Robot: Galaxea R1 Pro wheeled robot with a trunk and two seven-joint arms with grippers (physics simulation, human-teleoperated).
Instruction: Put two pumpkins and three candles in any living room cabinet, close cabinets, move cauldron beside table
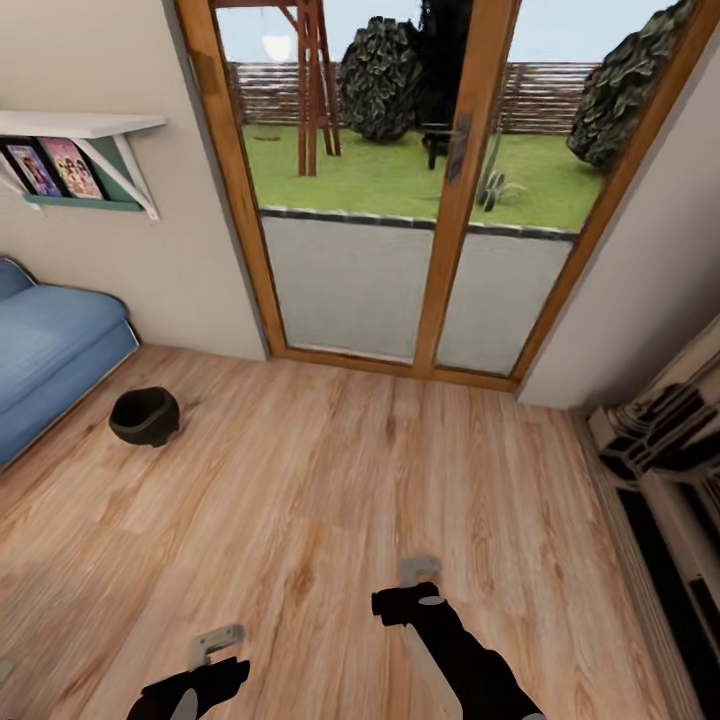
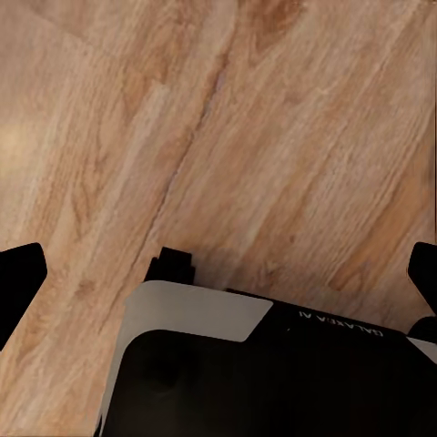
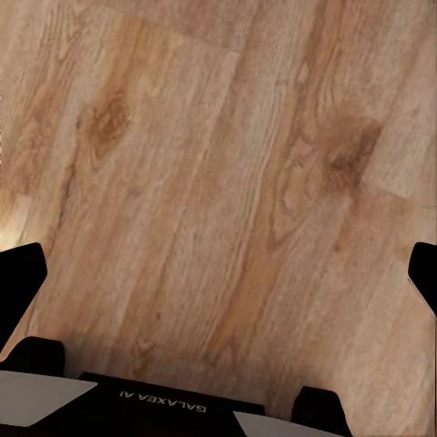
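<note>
The cauldron, a small round black pot, stands on the wooden floor at the left, just off the corner of a blue sofa. My left gripper hangs low at the near left and my right gripper near the centre, both well short of the cauldron and over bare floor. In the left wrist view the left gripper is open, its dark fingertips far apart with only floor planks between them. The right gripper is open in the same way. Pumpkins, candles, cabinet and table are out of view.
A wood-framed glass door onto a garden fills the far wall. A wall shelf with pictures hangs above the sofa. A dark and pale furniture unit lines the right edge. My own base shows under the left gripper.
</note>
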